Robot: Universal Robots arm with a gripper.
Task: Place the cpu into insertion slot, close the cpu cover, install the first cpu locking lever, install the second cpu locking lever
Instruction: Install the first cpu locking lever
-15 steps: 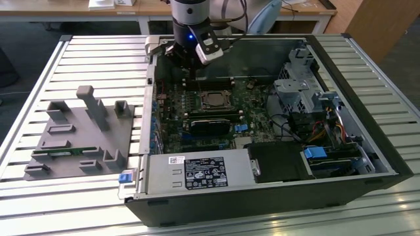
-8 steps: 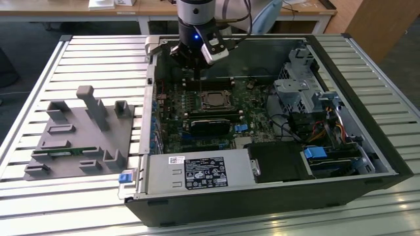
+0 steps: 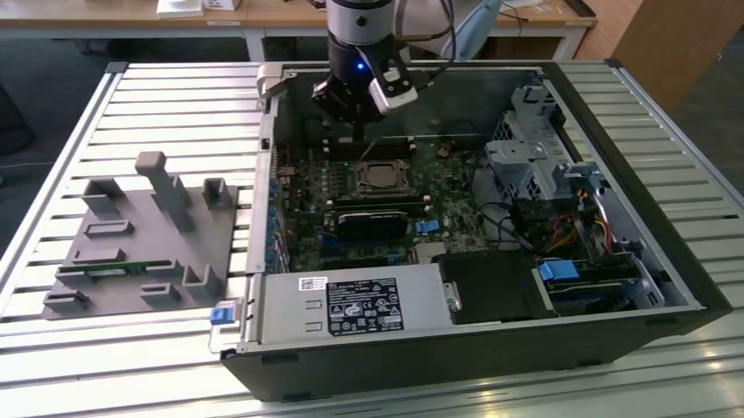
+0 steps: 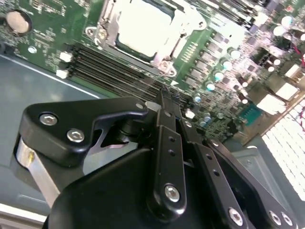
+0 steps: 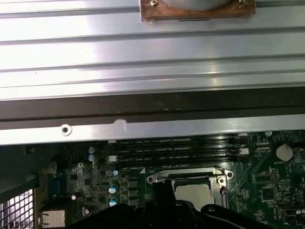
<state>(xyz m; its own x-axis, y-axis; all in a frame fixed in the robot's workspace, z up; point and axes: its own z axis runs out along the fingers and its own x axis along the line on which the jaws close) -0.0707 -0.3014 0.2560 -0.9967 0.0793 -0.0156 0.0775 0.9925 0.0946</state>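
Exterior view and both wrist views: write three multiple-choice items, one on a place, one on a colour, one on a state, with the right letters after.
1. The gripper hangs: A over the grey tray; B over the motherboard, close to the cpu; C over the slatted table.
2. The motherboard is: A red; B white; C green.
3. The cpu cover: A lies flat around the cpu; B stands upright; C lies on the table.
Answers: B, the exterior view shows it above the board near the chip; C, green in both wrist views; A, both wrist views show the frame flat around the chip.
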